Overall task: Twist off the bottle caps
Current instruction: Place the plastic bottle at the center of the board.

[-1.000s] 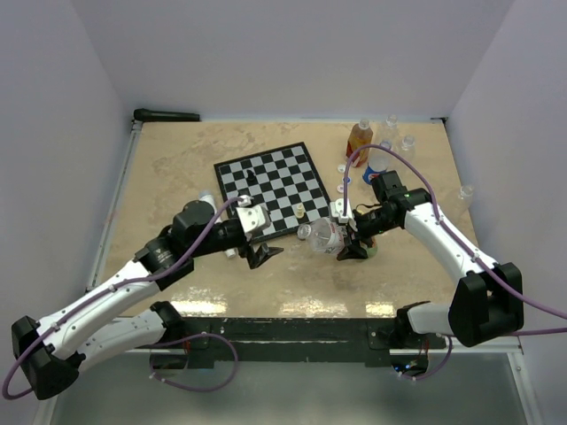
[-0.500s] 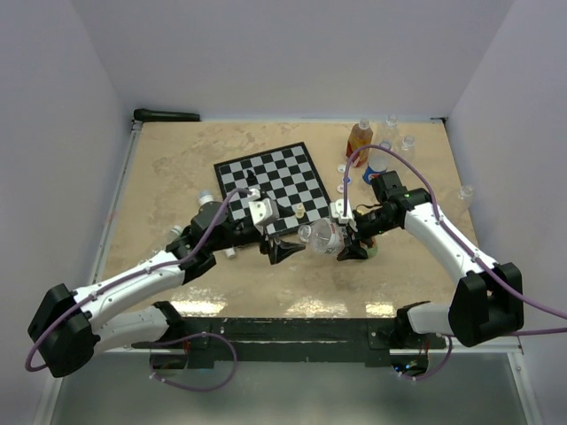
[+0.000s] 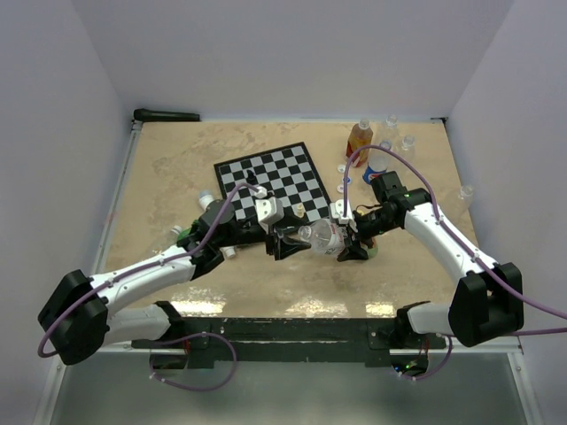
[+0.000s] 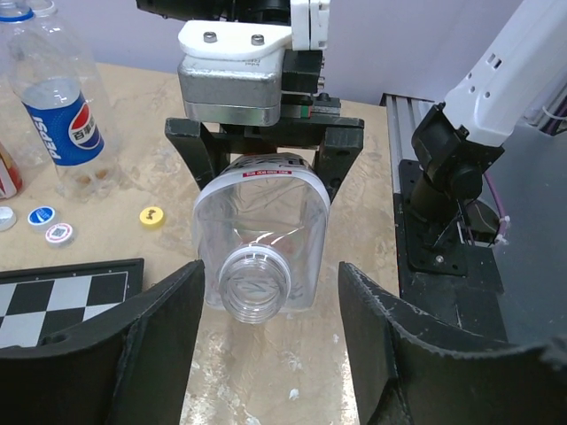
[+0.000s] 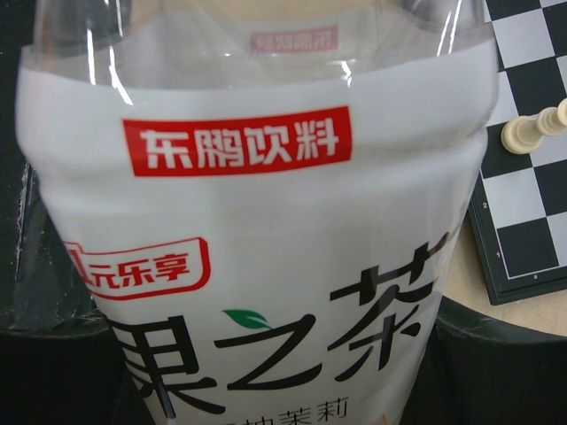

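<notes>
your right gripper (image 4: 266,173) is clamped on the clear white-label bottle (image 4: 261,230), held sideways by the chessboard (image 3: 275,181) w/ its neck twd your left gripper (image 4: 266,354), whose fingers stand apart either side of the neck w/o touching, & loose caps (image 4: 152,216) lie near the pepsi bottle (image 4: 53,97).

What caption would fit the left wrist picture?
Right gripper holds a clear bottle sideways, neck toward the open left gripper.

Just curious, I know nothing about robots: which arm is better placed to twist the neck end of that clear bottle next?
Left. The left claw sits open astride the neck of the bottle, while the right claw clamps its body, probably to brace it.
</notes>
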Tool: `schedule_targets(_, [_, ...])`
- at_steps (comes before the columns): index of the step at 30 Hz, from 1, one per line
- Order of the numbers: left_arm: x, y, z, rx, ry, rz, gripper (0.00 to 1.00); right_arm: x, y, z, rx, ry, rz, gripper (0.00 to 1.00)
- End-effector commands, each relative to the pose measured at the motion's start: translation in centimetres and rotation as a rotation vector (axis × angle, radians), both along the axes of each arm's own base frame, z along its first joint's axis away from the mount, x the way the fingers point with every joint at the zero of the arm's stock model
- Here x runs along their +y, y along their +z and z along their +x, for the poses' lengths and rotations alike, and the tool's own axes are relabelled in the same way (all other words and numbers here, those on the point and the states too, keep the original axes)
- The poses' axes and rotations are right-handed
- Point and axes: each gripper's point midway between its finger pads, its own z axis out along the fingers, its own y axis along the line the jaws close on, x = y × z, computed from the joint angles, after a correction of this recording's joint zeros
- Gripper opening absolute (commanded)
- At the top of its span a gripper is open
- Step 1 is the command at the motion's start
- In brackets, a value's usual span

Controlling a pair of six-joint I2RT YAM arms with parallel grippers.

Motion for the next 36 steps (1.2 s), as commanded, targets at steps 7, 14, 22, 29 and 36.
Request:
schedule_targets(7, [-0.9, 1.1, -0.1, -0.031, -0.055, -0.031, 0.43, 0.3, 0.3, -0.4, 0.0, 0.019, 0.021, 0.18])
schedule_targets(14, [-1.1, 1.0, 0.0, -0.017, -0.055, -0.022, 0.18, 0.3, 0.4, -0.3, 0.0, 0.019, 0.021, 0.19])
schedule_targets(22, [-0.4, 1.7, 0.4, 0.02, -0.01, 0.06, 0.0, 0.7, 1.3, -1.1, 0.006, 0.054, 0.055, 0.98])
schedule_targets(29, [3.6, 0.6, 1.0, 0.131, 0.13, 0.273, 0.0, 0.9, 3.1, -1.0, -0.029, 0.045, 0.093, 0.98])
schedule_targets(36, [8.1, 3.3, 1.9, 0.088, 0.312, 0.345, 0.0, 0.8, 3.5, -0.6, -0.048, 0.021, 0.095, 0.98])
